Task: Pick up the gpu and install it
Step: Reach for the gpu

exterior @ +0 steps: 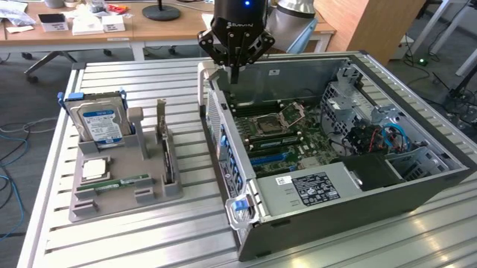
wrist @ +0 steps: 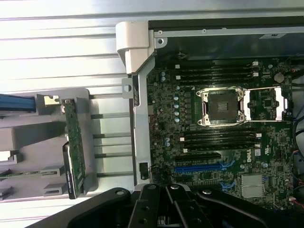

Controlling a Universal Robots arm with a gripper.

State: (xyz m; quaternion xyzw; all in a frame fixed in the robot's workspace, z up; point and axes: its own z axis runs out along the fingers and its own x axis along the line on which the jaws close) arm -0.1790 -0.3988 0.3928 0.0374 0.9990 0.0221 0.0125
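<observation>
The gpu stands on edge in a slot of the grey holder tray at the exterior view's left, silver bracket end up. In the wrist view the gpu shows as a thin green board edge with a black strip beside it. My gripper hangs over the open computer case's back corner, well apart from the gpu, fingers shut with nothing between them. The black gripper also looks down on the motherboard with its blue slot.
On the same tray stand a silver hard drive with a blue label, a flat chip and a narrow RAM stick. The case's white side latch rises near the gripper. Desks stand behind the slatted table.
</observation>
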